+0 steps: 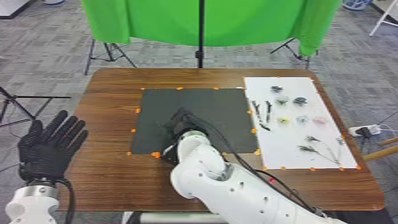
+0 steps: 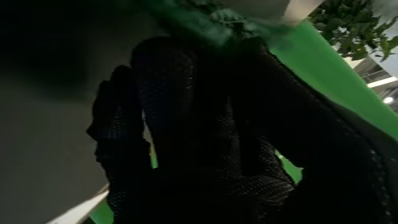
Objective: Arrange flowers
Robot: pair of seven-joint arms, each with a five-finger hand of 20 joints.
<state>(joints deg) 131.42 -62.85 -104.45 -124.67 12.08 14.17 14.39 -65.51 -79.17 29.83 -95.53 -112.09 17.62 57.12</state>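
Head view: left hand (image 1: 49, 150) empty, fingers straight, well left of black mat (image 1: 224, 102); right hand (image 1: 183, 129) over mat. Flower heads (image 1: 299, 101), twigs (image 1: 267, 110), stemmed sprigs (image 1: 322, 151) on white sheet (image 1: 289, 142), right of mat.

Right wrist view: dark green foliage (image 2: 229, 19) near right hand (image 2: 209, 170); openness, grip: cannot tell.

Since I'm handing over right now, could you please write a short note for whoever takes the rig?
Left hand: open, at the left edge of the table.
Right hand: over the black mat; a blurred green thing is by it, whether held I cannot tell.
Flowers and twigs: on the white sheet.
Done: unclear; the hand covers part of the mat.
Left: probably arranging those pieces there.
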